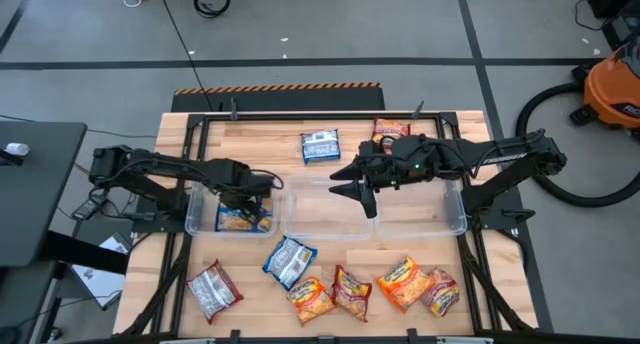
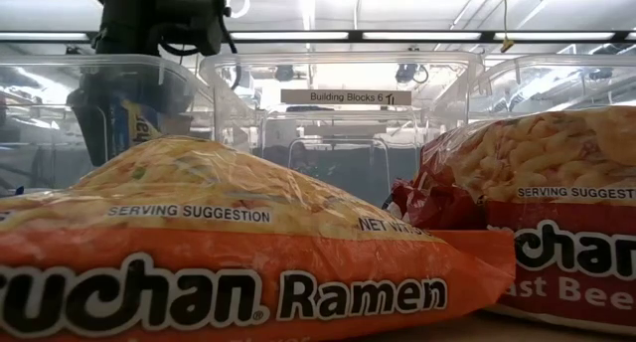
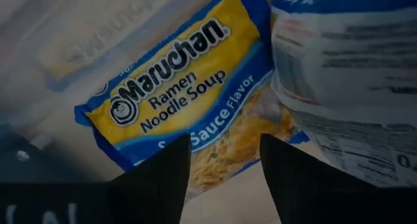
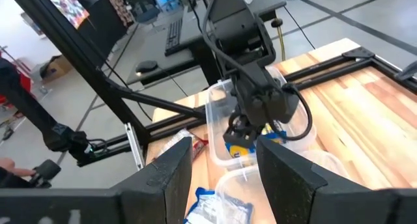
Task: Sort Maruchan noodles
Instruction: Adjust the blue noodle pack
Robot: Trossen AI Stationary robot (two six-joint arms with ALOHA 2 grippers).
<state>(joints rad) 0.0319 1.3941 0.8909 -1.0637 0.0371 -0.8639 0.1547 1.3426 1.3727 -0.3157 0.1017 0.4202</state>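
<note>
The wooden table (image 1: 330, 199) fills the frame's centre, with three clear bins (image 1: 325, 212) set in a row across its middle. The left pincer (image 1: 262, 196) is lowered into the left bin, fingers parted over a blue-and-yellow packet (image 3: 176, 100); the right pincer (image 1: 362, 192) is held parted and empty over the middle bin. More Maruchan noodles (image 1: 350, 289) are strewn along the lower edge, and two at upper centre.
</note>
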